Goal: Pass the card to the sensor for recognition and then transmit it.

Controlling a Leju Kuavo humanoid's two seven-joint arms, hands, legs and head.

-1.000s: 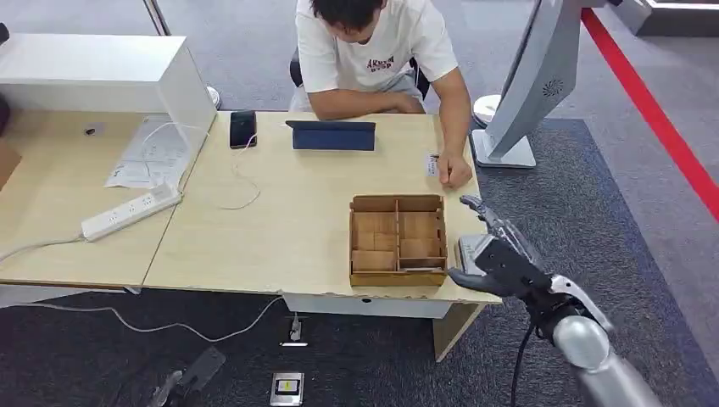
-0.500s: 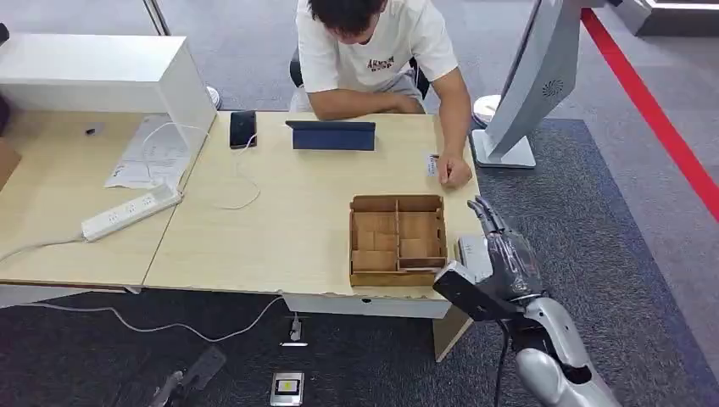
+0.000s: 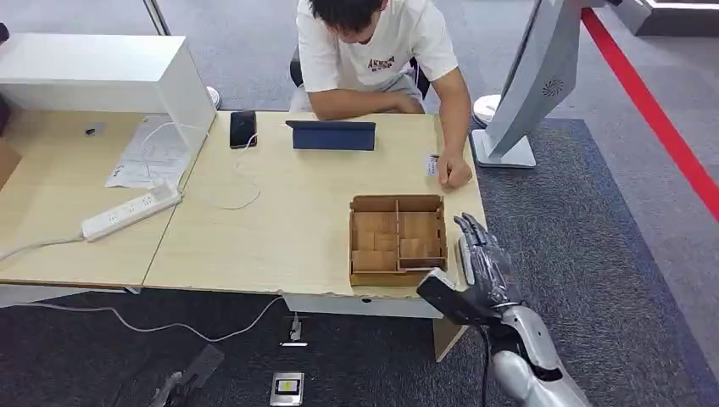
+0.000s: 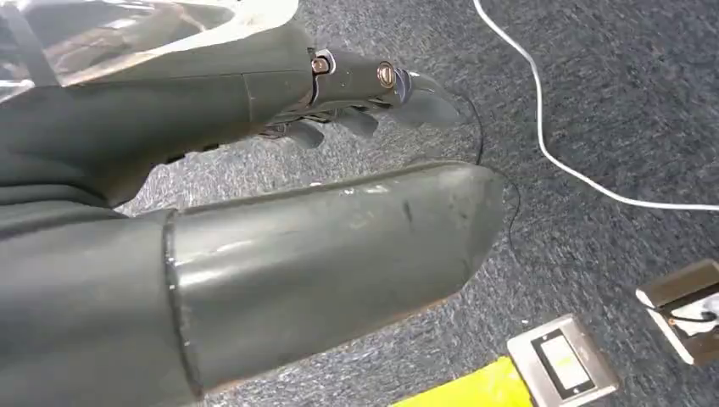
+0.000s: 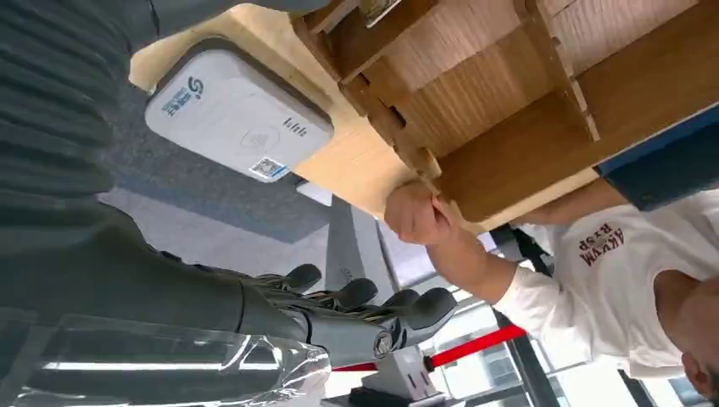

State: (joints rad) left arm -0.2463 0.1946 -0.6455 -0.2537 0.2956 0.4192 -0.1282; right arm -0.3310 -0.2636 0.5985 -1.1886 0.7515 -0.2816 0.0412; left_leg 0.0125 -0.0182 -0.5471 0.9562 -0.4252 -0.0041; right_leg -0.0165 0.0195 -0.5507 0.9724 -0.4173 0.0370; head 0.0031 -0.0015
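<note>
Our right hand [image 3: 475,271] has moved in from beyond the counter [image 3: 280,220] edge to the wooden tray [image 3: 398,240], over the white sensor [image 5: 237,114], fingers spread, holding nothing. Beyond the tray, the card [image 3: 432,164] stays under the person's hand [image 3: 454,172]. Our left hand [image 4: 365,85] hangs empty, fingers loosely curled.

1 sensor [image 5: 229,114], 1 box [image 3: 397,240], 1 tablet [image 3: 331,135].

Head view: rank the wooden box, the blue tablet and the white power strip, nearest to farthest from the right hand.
From the right hand:
1. Wooden box, just to its left at the table's near edge.
2. Blue tablet, farther back, in front of the person.
3. White power strip, far across on the left table.
</note>
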